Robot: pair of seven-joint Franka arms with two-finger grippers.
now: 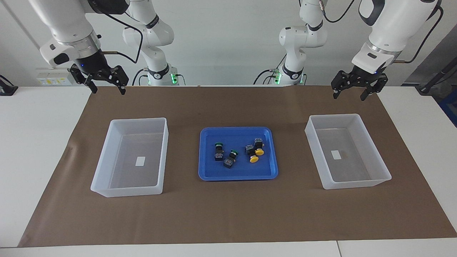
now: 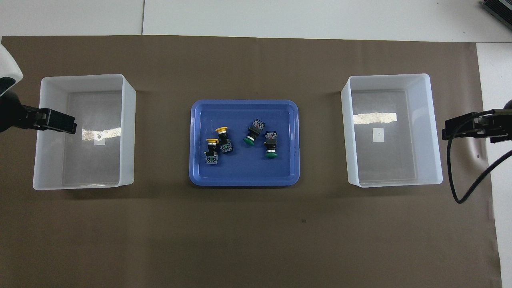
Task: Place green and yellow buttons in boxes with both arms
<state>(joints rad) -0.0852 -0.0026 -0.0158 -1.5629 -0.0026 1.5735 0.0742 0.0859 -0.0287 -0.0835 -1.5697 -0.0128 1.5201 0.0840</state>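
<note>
Two green buttons [image 1: 218, 150] [image 1: 231, 159] and two yellow buttons [image 1: 257, 147] [image 1: 252, 157] lie in a shallow blue tray [image 1: 235, 172] at the table's middle. In the overhead view the green buttons [image 2: 253, 132] [image 2: 271, 145] lie toward the right arm's end of the tray [image 2: 244, 172], the yellow buttons [image 2: 212, 150] [image 2: 224, 138] toward the left arm's end. One white box [image 1: 103, 157] [image 2: 346, 132] stands at the right arm's end, the other box [image 1: 313, 142] [image 2: 128, 132] at the left arm's end. Both boxes hold nothing. My right gripper [image 1: 109, 91] [image 2: 456, 131] and left gripper [image 1: 350, 96] [image 2: 60, 121] hang open and empty, high over the outer edges of their boxes.
A brown paper sheet [image 1: 228, 214] covers most of the white table [image 1: 35, 117]; the tray and both boxes stand on it. A black cable [image 2: 460, 180] hangs from the right arm at the table's end.
</note>
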